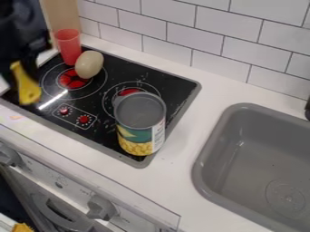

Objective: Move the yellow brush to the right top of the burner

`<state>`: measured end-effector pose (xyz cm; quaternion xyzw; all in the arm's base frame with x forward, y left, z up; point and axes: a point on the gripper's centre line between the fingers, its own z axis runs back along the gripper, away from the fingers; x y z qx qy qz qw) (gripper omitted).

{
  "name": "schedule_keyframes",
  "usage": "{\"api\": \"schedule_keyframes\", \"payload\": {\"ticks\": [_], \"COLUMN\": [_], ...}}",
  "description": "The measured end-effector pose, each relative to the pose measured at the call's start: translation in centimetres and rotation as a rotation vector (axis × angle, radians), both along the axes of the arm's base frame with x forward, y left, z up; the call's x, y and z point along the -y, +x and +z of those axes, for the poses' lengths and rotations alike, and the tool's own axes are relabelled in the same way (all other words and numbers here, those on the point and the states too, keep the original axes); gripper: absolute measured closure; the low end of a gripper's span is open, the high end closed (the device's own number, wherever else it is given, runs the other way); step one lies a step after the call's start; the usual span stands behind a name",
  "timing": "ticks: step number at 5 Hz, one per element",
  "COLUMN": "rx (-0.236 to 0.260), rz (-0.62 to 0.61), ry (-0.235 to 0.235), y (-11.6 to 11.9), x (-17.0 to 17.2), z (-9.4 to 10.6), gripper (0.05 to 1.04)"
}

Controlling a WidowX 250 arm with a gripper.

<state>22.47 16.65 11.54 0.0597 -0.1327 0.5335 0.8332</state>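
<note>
At the upper left edge of the camera view is my black gripper (pixel 18 59), blurred, over the left end of the stove. It is shut on the upper end of the yellow brush (pixel 28 89), which hangs down over the stove's left part. The brush is left of the round burner (pixel 74 81) with the red centre. A second burner (pixel 129 90) lies farther right, partly hidden behind a can.
A red cup (pixel 69 46) and a beige egg-shaped object (pixel 89 64) stand at the left burner's back. The large open can (pixel 140 124) stands on the stove's right part. A grey sink (pixel 266 158) is at the right, below a tiled wall.
</note>
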Motion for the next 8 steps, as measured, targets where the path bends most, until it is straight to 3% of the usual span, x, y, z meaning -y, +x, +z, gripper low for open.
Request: {"api": "schedule_keyframes", "payload": {"ticks": [1, 3, 5, 7, 8], "rx": [0.009, 0.028, -0.014, -0.047, -0.042], "rz": [0.017, 0.1, 0.274, 0.321, 0.33], "ry": [-0.093, -0.102, -0.047, -0.022, -0.076], "y": [2.7, 6.5, 9.5, 12.0, 13.0], "x": [3.2, 9.5, 13.1, 14.5, 15.4], "z": [2.3, 2.8, 0.0, -3.6, -4.6], "gripper": [0.77, 0.77, 0.77, 0.77, 0.77]}}
